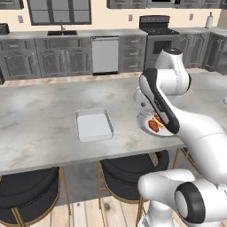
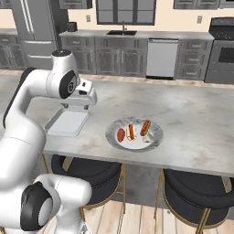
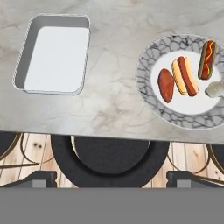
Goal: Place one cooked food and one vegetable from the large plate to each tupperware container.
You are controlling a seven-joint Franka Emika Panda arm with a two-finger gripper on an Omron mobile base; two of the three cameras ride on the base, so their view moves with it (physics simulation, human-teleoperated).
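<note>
The large plate (image 3: pixel 146 70) (image 2: pixel 112 132) (image 1: pixel 144 124) lies on the island counter. It holds the vegetable (image 3: pixel 166 85) (image 2: pixel 120 135) (image 1: pixel 153 126), a bun-wrapped hot dog (image 3: pixel 185 76) (image 2: pixel 131 131), a second hot dog with mustard (image 3: pixel 207 54) (image 2: pixel 146 127) and a pale lump (image 3: pixel 215 89). To its left sits one empty tupperware container (image 3: pixel 54 54) (image 2: pixel 67 122) (image 1: pixel 94 125). My gripper (image 3: pixel 112 179) (image 2: pixel 74 108) hovers high over the counter's front edge between tray and plate. It is open and holds nothing.
Black round stools (image 3: pixel 109 157) (image 1: pixel 133 170) stand under the counter's near edge. Bare marble counter (image 3: pixel 113 96) spreads between the tray and the plate. Cabinets, a sink and a stove line the far wall.
</note>
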